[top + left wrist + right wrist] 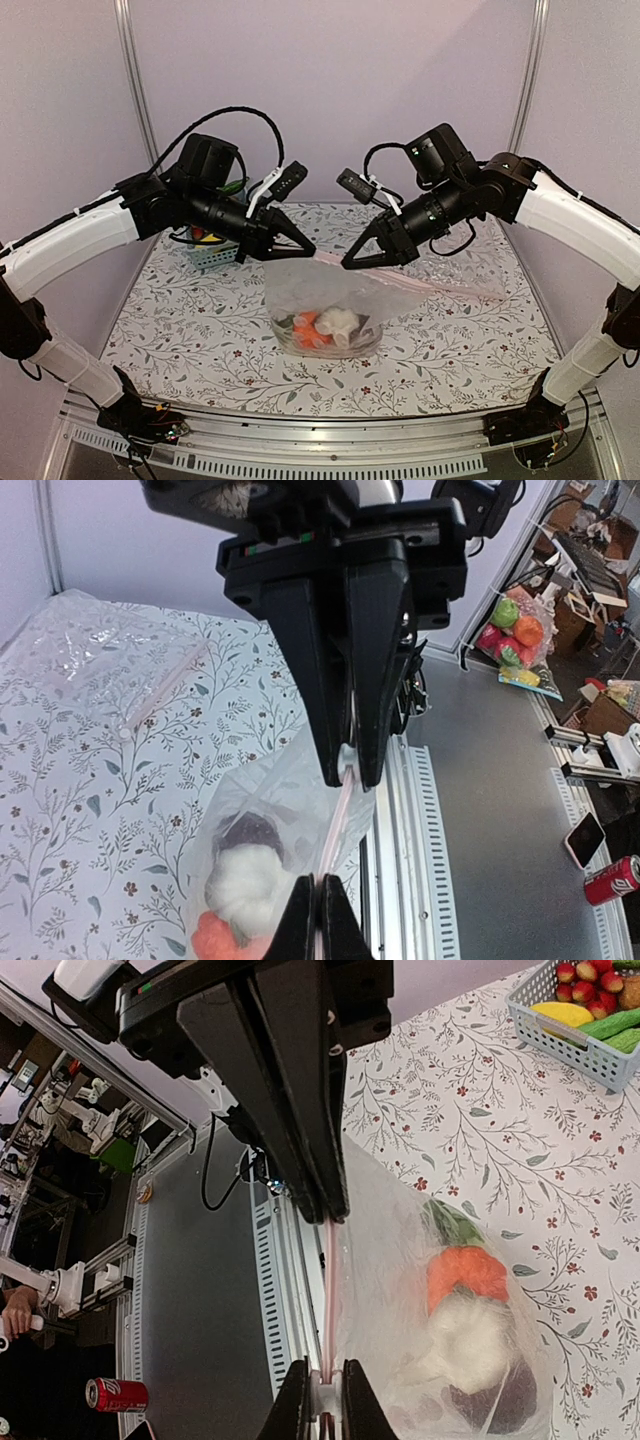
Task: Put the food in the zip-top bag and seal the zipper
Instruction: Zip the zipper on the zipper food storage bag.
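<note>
Clear crinkly zip-top bag [300,288], toy food [325,325] inside
Left fingers [300,925] and right fingers [296,1410] both clamp its pinkish zipper strip [328,1290].

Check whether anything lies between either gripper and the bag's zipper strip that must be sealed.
Nothing visible does. The left gripper and the right gripper both pinch the zipper itself, with bare strip running between them. The food sits low in the zip-top bag, below the strip.
</note>
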`<action>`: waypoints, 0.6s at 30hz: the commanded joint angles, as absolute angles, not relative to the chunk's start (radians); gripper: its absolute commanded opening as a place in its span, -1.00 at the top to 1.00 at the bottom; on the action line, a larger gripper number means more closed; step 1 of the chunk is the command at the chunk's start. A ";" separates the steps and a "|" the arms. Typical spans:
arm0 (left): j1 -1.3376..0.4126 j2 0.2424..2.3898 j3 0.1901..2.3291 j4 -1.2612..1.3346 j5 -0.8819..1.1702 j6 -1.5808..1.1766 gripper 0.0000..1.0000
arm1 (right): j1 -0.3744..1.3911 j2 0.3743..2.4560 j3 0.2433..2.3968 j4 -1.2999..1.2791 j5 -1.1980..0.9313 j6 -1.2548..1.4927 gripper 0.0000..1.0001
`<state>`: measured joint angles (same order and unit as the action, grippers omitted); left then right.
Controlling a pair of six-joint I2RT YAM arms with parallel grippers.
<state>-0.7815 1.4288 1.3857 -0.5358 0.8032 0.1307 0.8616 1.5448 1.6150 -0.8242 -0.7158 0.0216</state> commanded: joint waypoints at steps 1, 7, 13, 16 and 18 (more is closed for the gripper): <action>-0.769 1.413 1.396 -0.535 0.765 0.143 1.00 | 0.859 1.525 1.633 -0.876 -0.697 0.011 0.99; -0.742 1.399 1.393 -0.529 0.765 0.138 1.00 | 0.859 1.493 1.620 -0.914 -0.655 -0.026 1.00; -0.721 1.388 1.388 -0.521 0.765 0.134 1.00 | 0.859 1.466 1.612 -0.945 -0.622 -0.034 1.00; -0.713 1.384 1.387 -0.523 0.766 0.133 1.00 | 0.859 1.459 1.609 -0.957 -0.612 -0.039 1.00; -0.708 1.383 1.387 -0.521 0.766 0.135 1.00 | 0.859 1.457 1.608 -0.966 -0.604 -0.042 1.00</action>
<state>-0.7685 1.4231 1.3857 -0.4965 0.7967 0.1299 0.8642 1.5097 1.6150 -0.8288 -0.6373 -0.0227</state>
